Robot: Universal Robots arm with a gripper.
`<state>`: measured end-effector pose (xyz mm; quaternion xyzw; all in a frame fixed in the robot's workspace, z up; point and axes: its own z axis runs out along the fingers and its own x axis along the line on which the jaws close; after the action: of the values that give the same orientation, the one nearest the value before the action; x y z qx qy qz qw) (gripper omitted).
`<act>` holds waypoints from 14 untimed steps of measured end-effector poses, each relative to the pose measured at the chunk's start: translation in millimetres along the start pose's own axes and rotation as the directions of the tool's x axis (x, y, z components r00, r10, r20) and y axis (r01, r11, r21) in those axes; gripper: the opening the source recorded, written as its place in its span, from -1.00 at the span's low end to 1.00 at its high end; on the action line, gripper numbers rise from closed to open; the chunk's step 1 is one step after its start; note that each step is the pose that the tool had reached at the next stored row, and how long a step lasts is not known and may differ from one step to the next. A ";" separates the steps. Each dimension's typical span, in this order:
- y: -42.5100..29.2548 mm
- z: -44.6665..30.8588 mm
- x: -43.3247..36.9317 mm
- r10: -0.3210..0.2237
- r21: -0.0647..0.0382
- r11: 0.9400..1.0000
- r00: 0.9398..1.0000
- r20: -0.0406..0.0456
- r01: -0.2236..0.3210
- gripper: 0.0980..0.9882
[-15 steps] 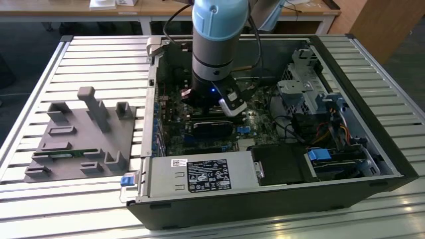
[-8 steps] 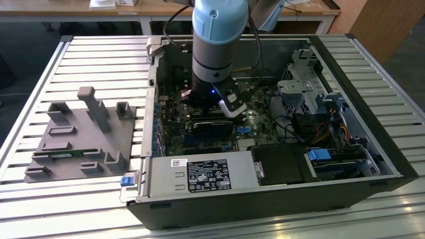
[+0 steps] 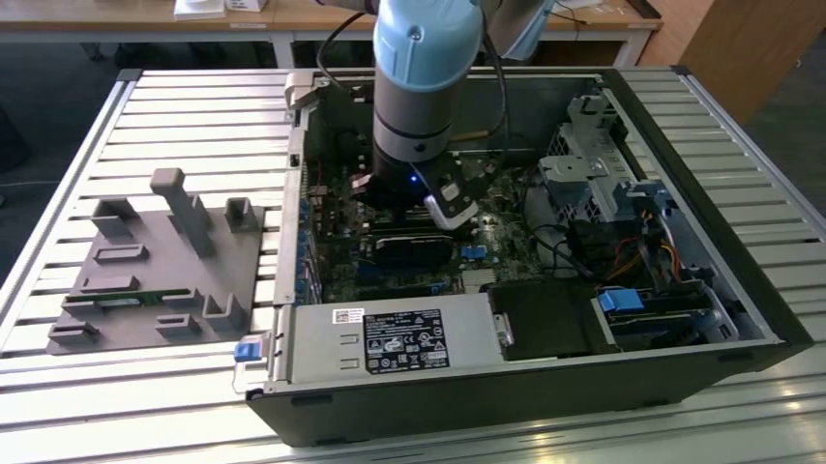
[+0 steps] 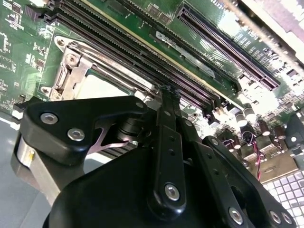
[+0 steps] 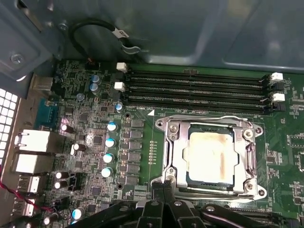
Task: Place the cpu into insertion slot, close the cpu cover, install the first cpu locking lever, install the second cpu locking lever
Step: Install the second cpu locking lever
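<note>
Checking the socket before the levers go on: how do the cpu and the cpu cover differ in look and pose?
In the first wrist view, the cpu is a solid pale square with a stained, yellowish top; the cpu cover is a shiny silver frame with a cut-out centre. The cpu sits inside, showing through the opening; the cpu cover surrounds it and is larger. Both lie flat on the green board, edges parallel.

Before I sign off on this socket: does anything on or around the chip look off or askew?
The cpu lies square in the insertion slot, with the cpu cover flat around it. Its pale metal top carries uneven yellowish-brown staining, which looks like residue. Nothing else stands out.
</note>
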<state>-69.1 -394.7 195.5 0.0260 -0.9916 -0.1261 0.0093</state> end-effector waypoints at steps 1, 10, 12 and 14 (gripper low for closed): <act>-0.1 0.3 0.1 0.000 -0.002 1.000 1.000 0.000 0.000 -0.98; -0.5 2.8 2.8 0.000 -0.013 1.000 1.000 0.001 0.000 -0.98; -0.6 3.4 3.7 0.000 -0.014 1.000 1.000 0.001 0.000 -0.98; -0.6 4.0 4.6 0.000 -0.015 1.000 1.000 0.001 0.000 -0.98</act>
<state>-73.7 -394.5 191.5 0.0260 -0.9907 -0.1334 0.0092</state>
